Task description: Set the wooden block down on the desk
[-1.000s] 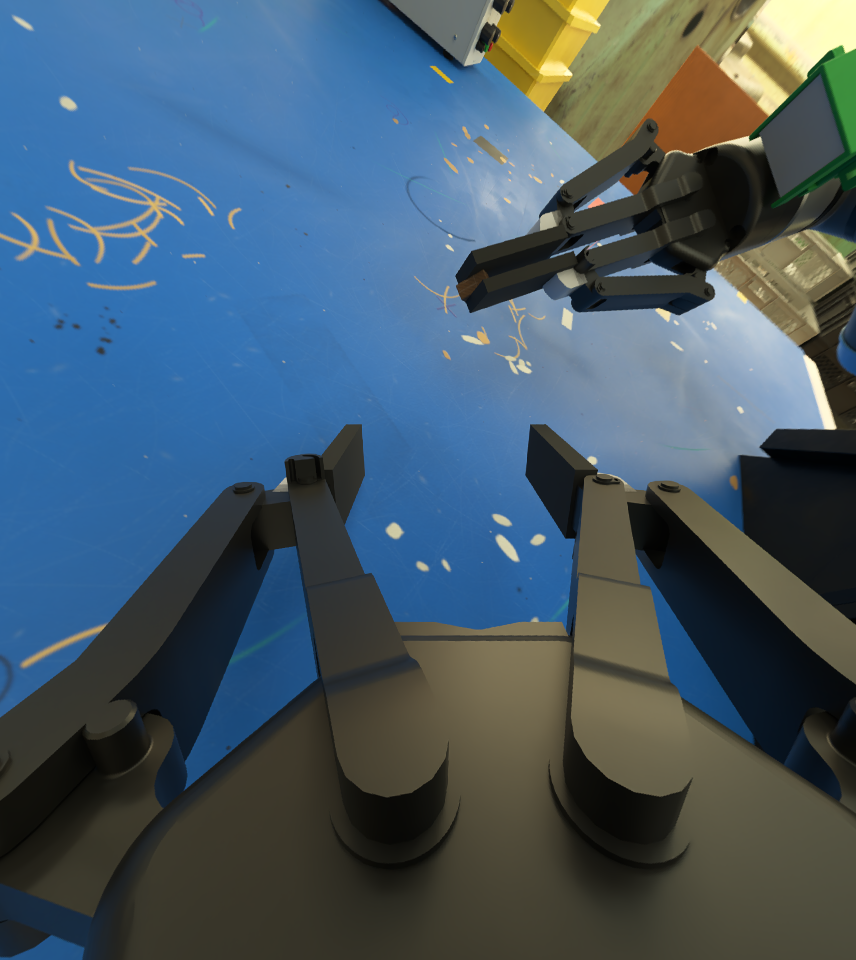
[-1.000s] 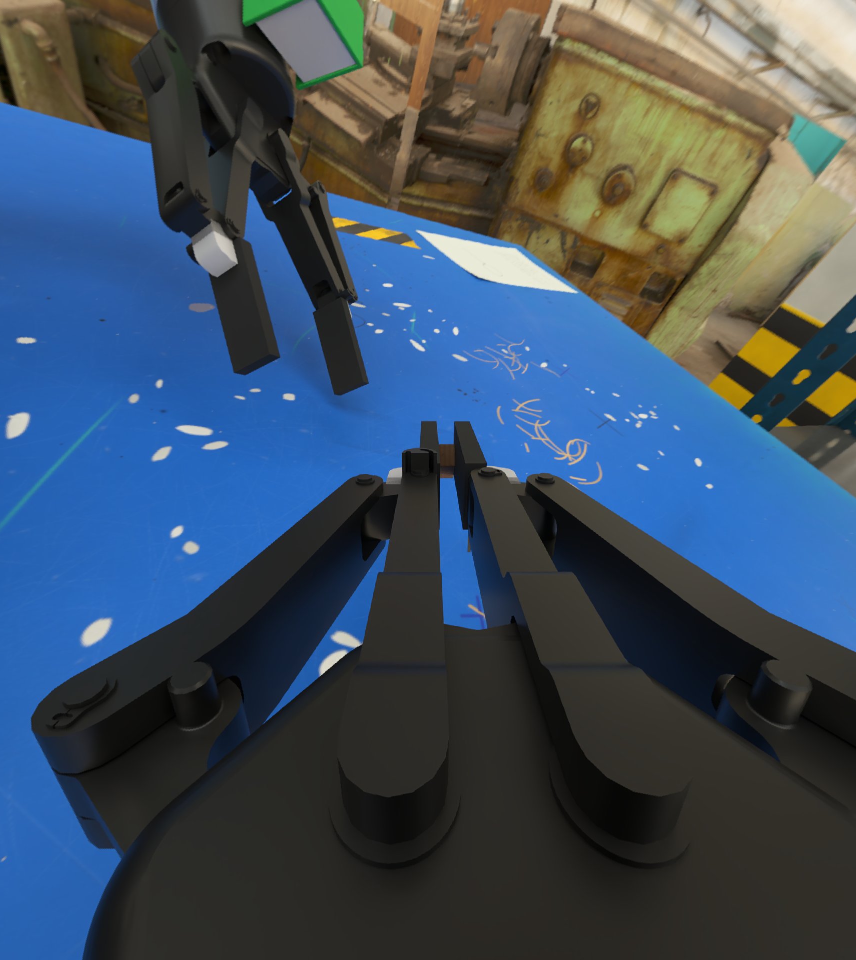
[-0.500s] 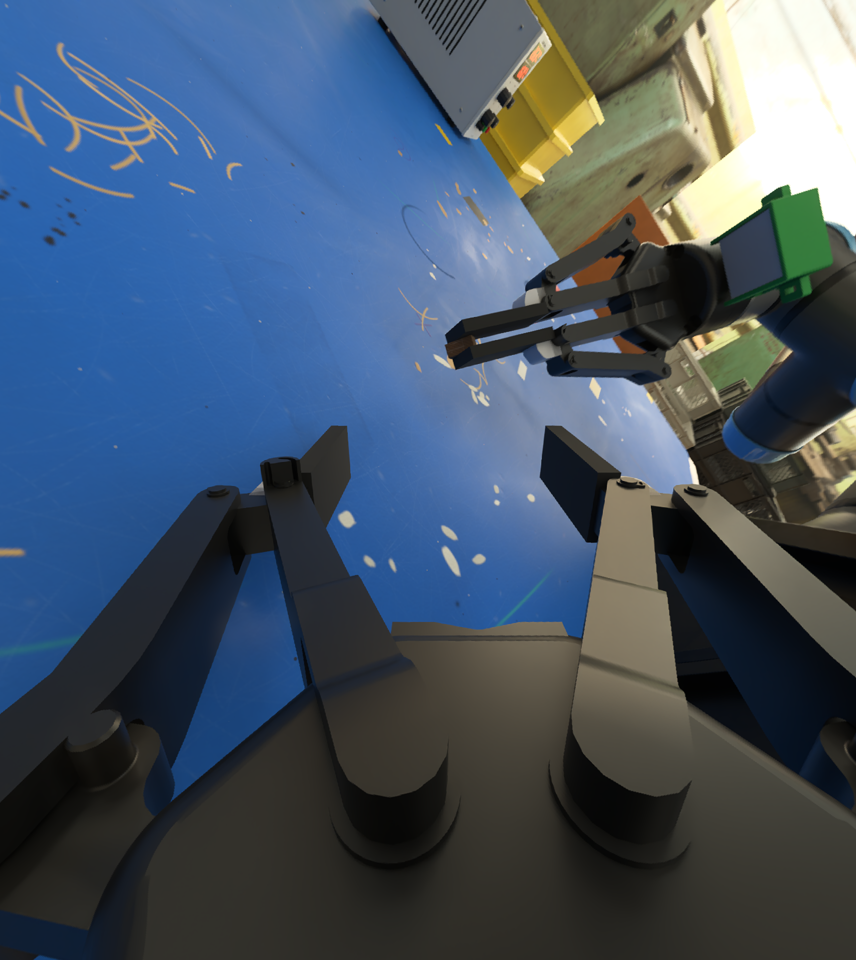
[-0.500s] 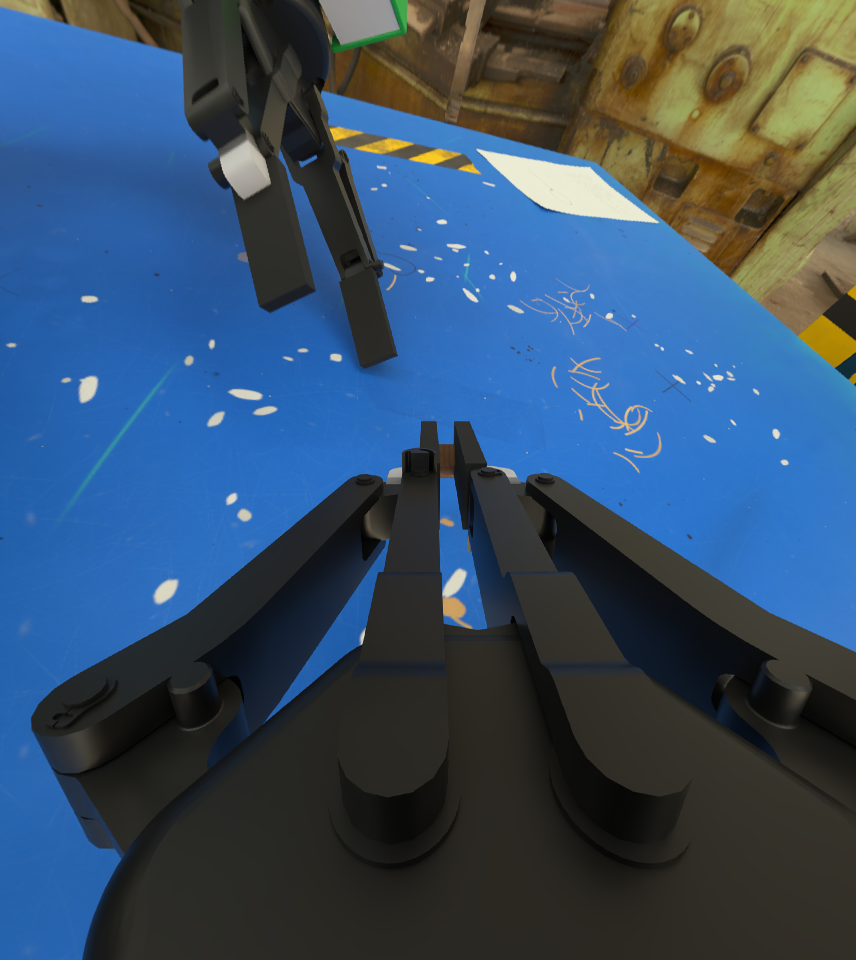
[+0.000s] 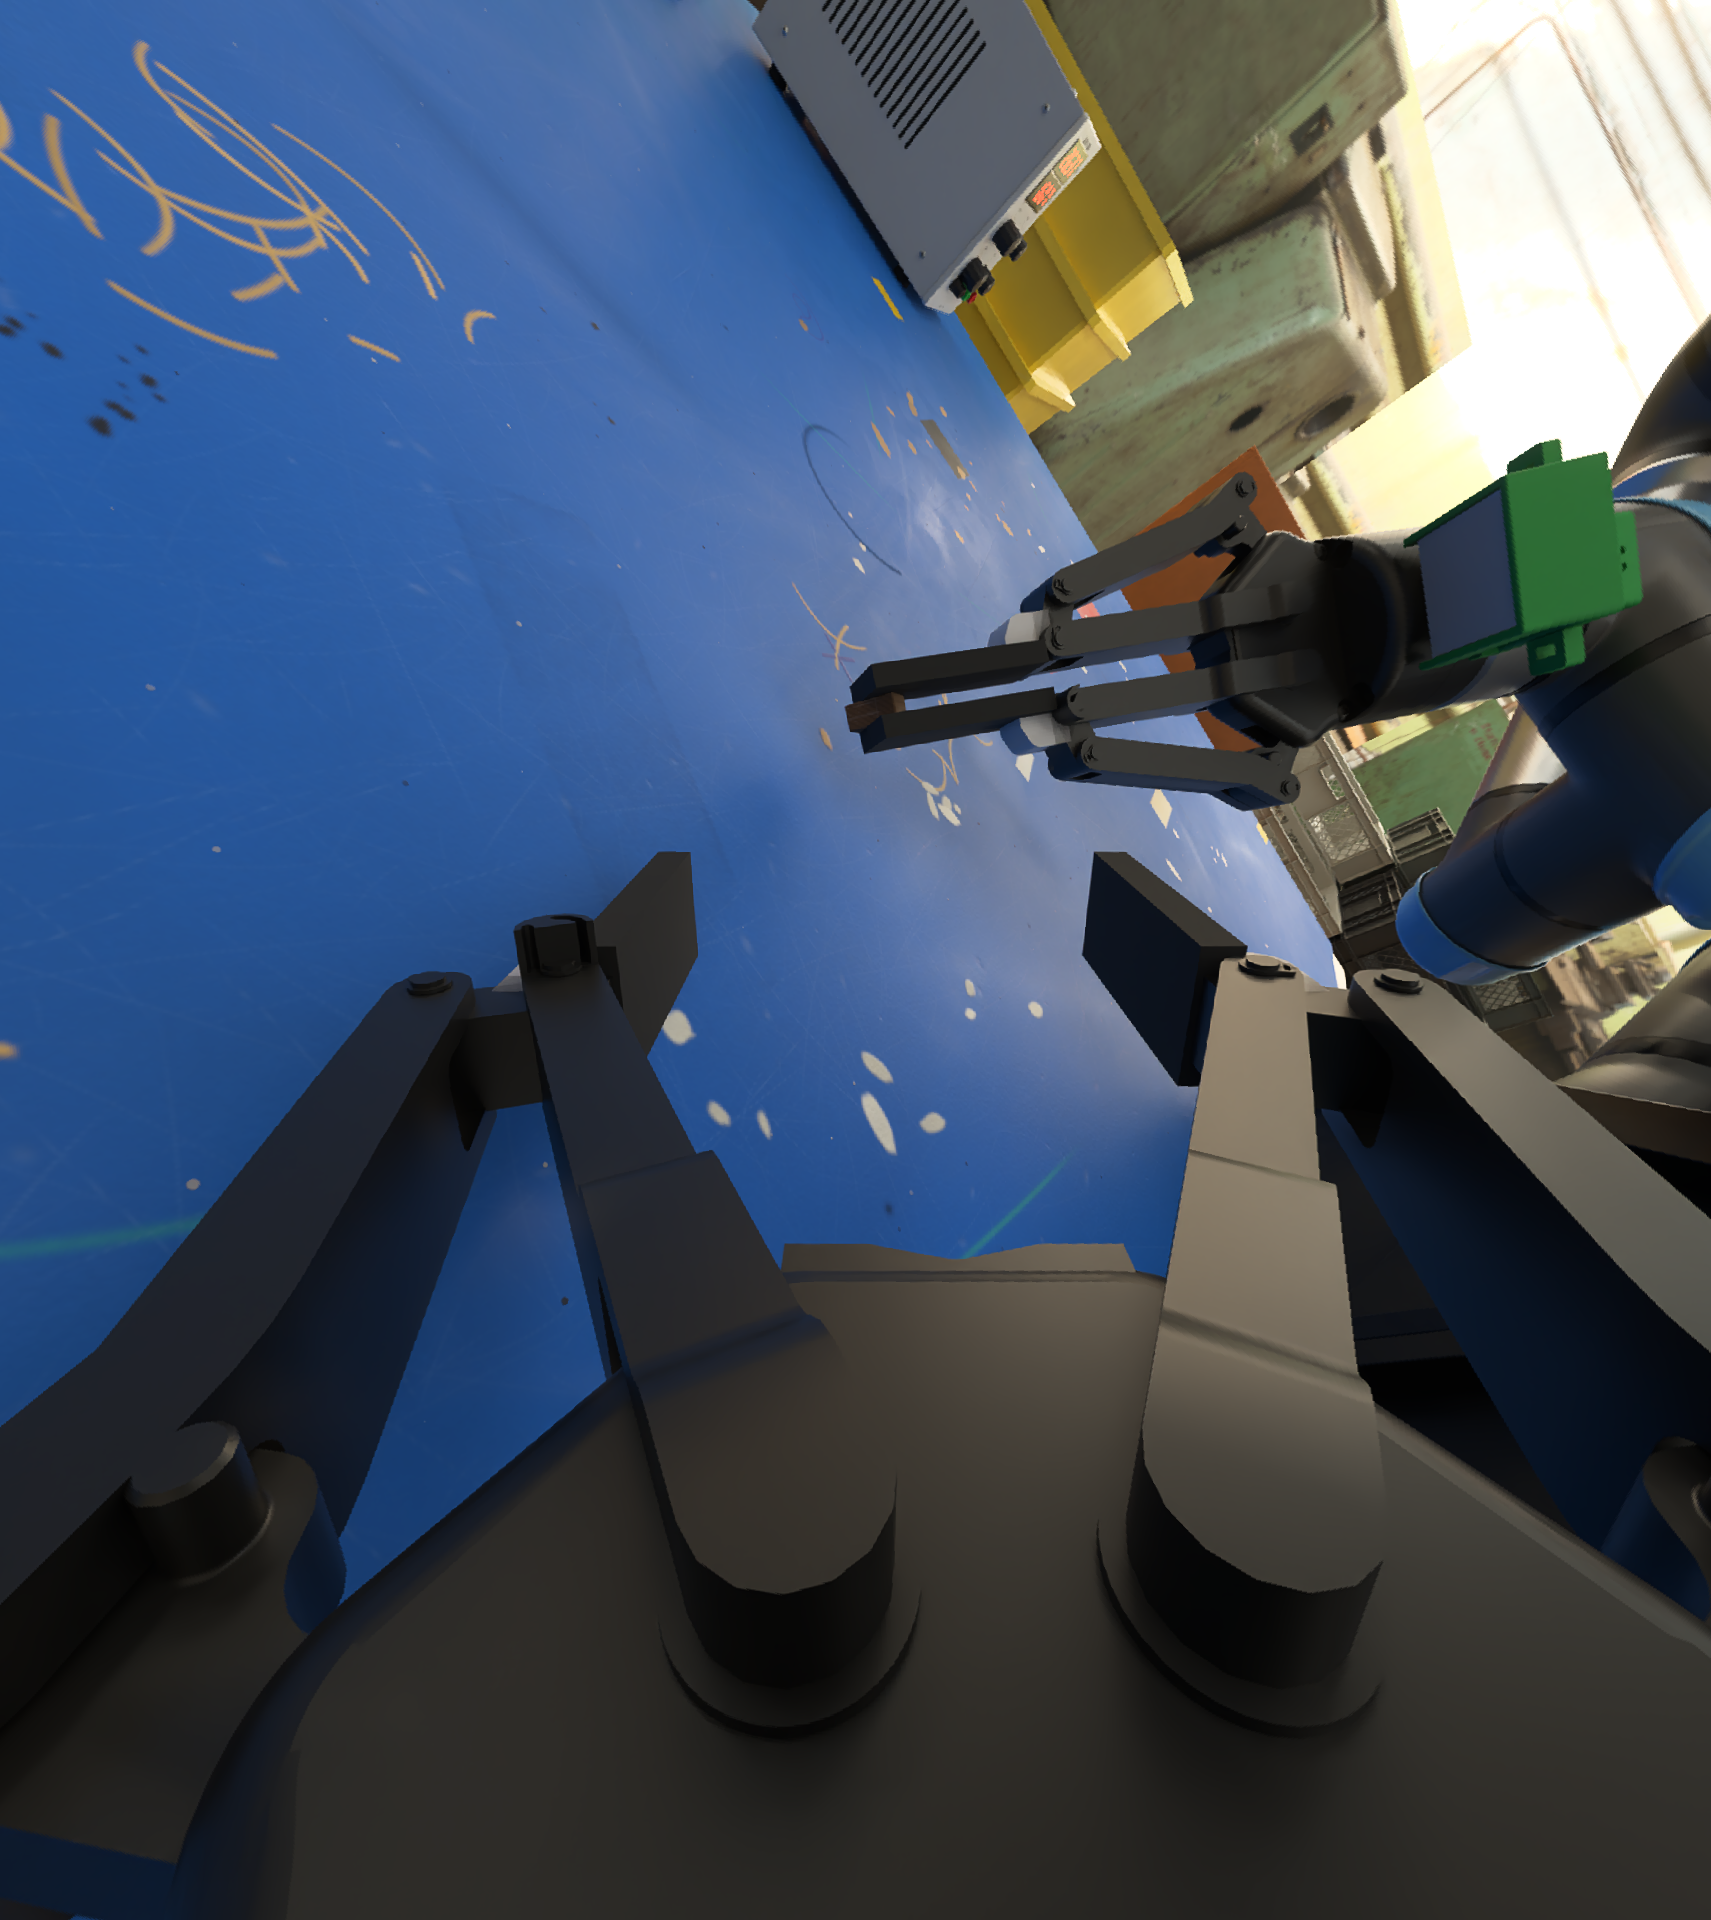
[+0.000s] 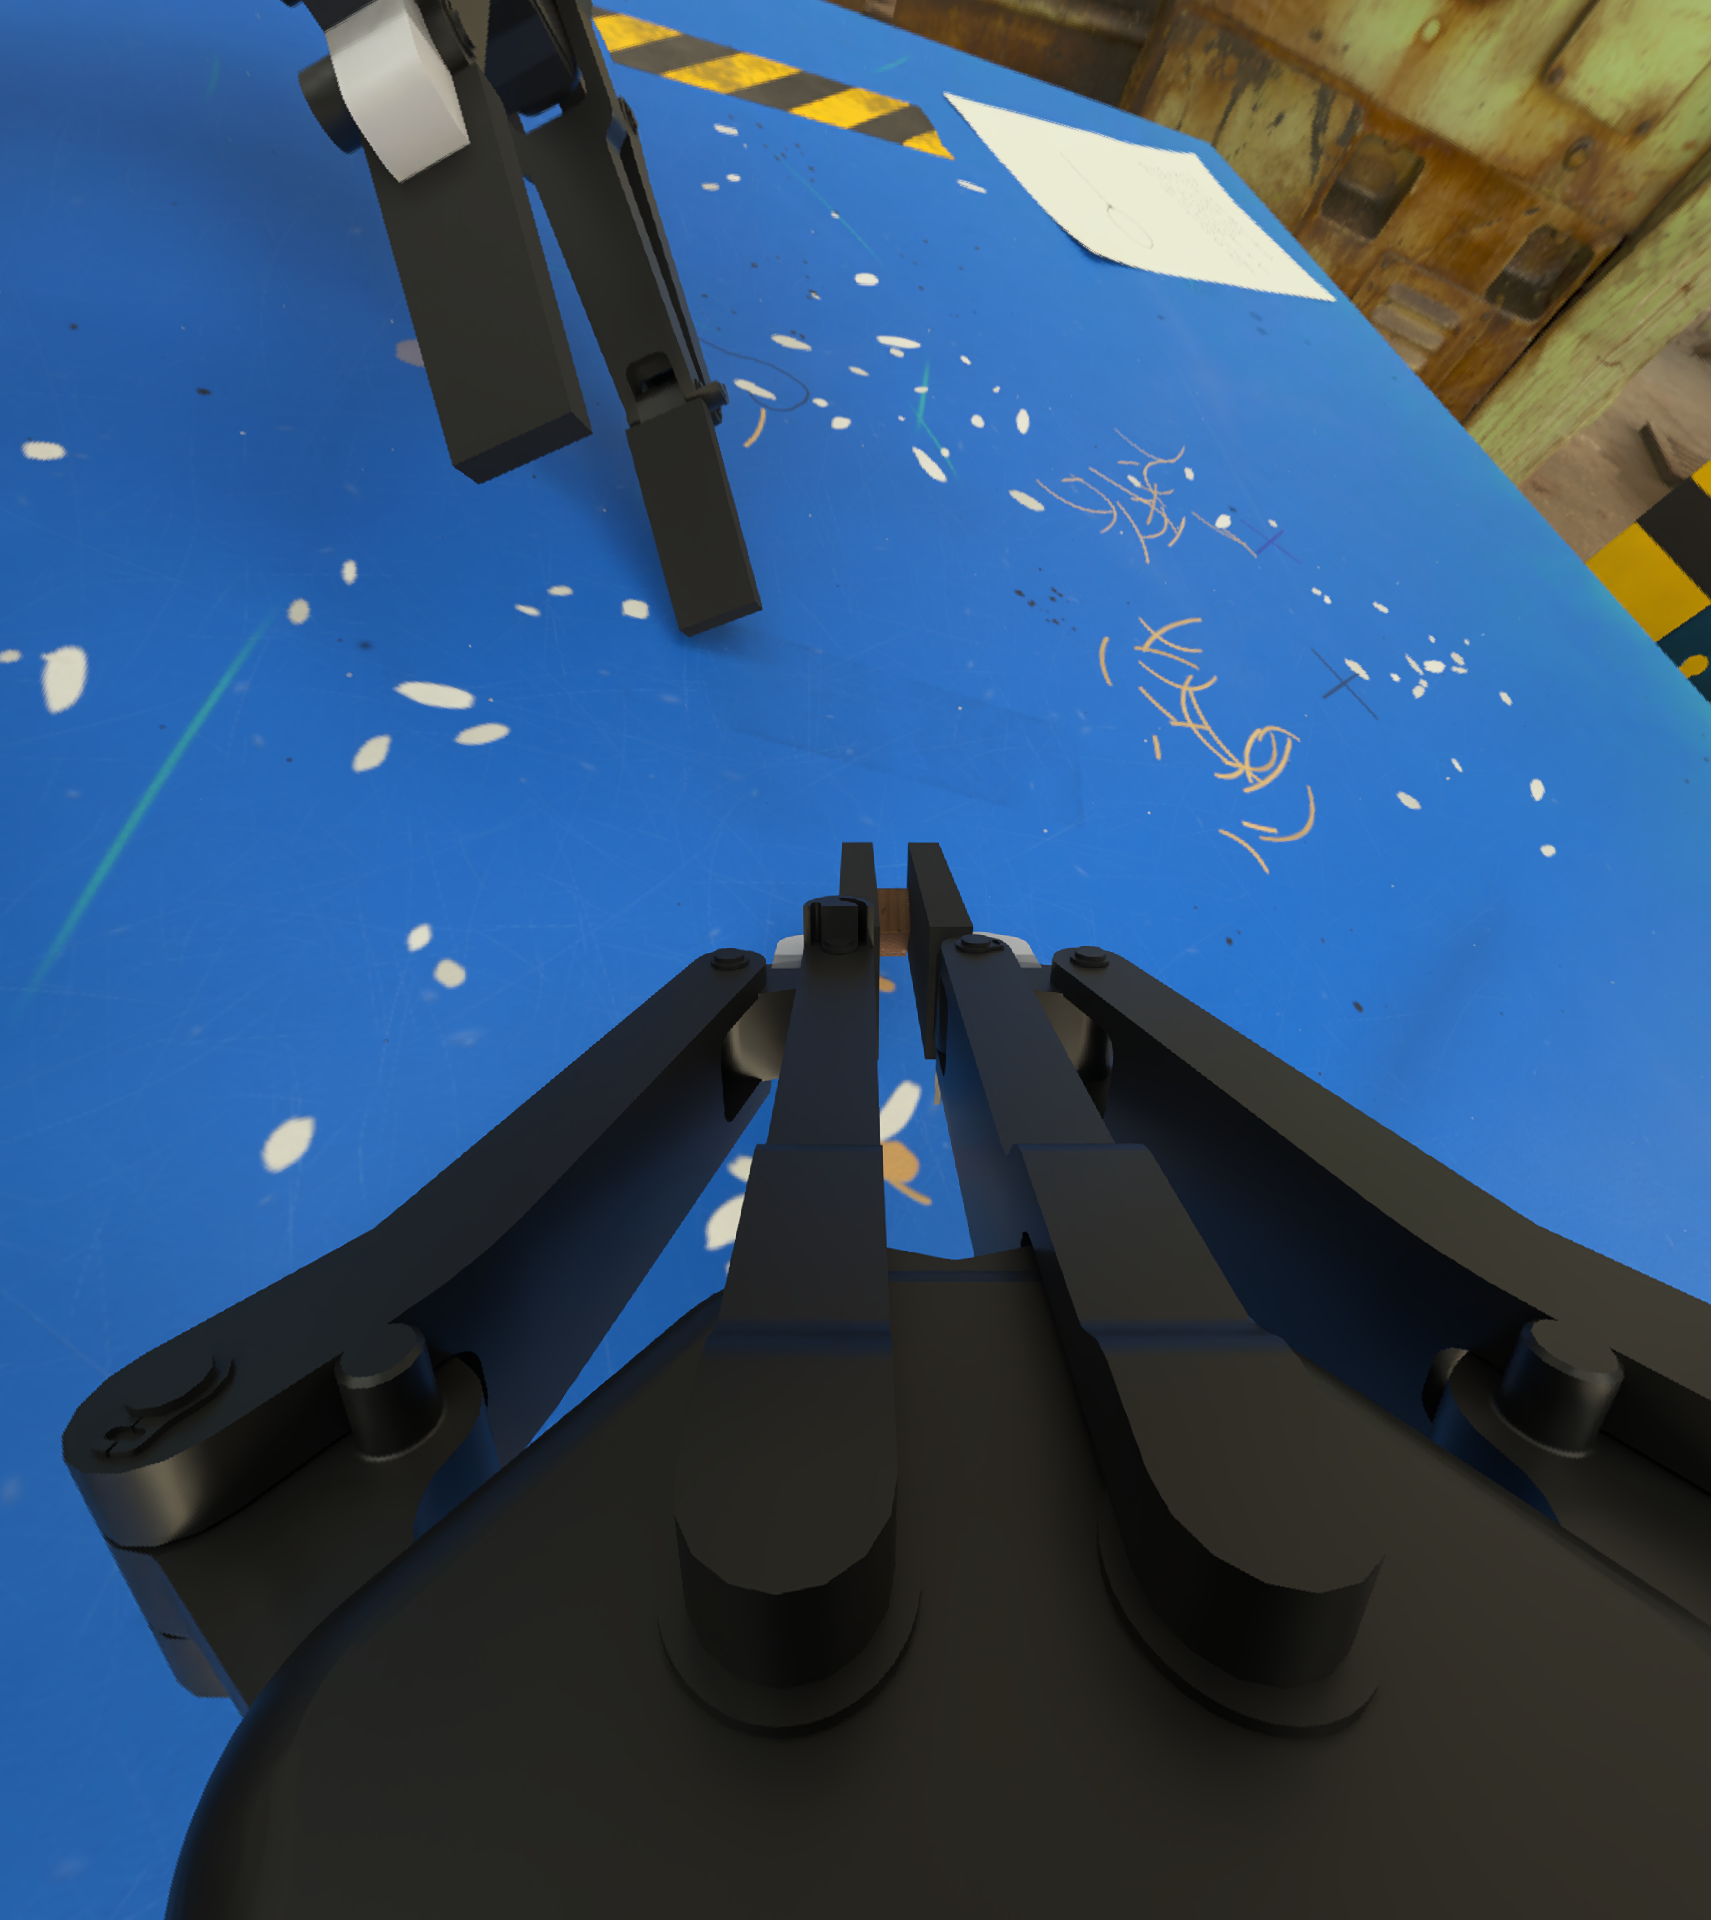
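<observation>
Old green, rust-stained machines (image 6: pixel 1516 135) stand behind a blue desk (image 6: pixel 934 707) flecked with white paint chips and orange scribbles. At the desk's far edge in the left wrist view sits a grey box (image 5: pixel 924 135) with a vented top, just beside a yellow bin (image 5: pixel 1090 301). A white sheet of paper (image 6: pixel 1142 208) lies near the desk's corner in the right wrist view, close to a strip of yellow and black tape (image 6: pixel 768 88). The left gripper (image 5: pixel 887 935) hangs over the desk with its fingers spread wide and nothing between them. The right gripper (image 6: pixel 890 868) is clenched on the wooden block (image 6: pixel 892 920), a small brown piece pinched between the fingertips, with only a sliver showing. From the left wrist view the block (image 5: pixel 872 712) seems to be just above the desk rather than resting on it, though the angle makes that hard to judge.
</observation>
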`<action>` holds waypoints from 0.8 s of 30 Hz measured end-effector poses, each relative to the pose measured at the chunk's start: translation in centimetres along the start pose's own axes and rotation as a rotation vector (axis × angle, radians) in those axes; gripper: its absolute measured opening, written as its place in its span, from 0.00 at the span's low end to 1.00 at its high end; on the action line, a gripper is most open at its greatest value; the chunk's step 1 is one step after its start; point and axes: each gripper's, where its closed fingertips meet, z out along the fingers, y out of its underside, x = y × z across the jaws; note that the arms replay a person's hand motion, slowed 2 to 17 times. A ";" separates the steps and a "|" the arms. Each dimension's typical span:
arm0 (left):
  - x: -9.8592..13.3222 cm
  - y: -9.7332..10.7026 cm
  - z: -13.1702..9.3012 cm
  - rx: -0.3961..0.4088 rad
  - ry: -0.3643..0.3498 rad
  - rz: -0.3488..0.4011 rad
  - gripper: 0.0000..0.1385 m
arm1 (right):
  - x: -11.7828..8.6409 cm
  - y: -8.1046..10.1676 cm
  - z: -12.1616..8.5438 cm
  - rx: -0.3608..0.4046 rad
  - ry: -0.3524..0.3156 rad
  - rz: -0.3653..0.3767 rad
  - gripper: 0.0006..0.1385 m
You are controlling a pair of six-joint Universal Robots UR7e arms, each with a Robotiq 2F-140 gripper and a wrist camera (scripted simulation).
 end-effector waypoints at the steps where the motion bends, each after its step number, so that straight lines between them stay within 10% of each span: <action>1: 0.0 0.0 0.0 -0.002 -0.002 0.004 0.71 | 0.0 0.1 0.0 -0.008 -0.001 0.000 0.06; 24: 0.2 0.9 0.9 -0.071 -0.082 0.185 0.71 | 1.2 2.6 -0.5 -0.196 0.051 0.057 0.06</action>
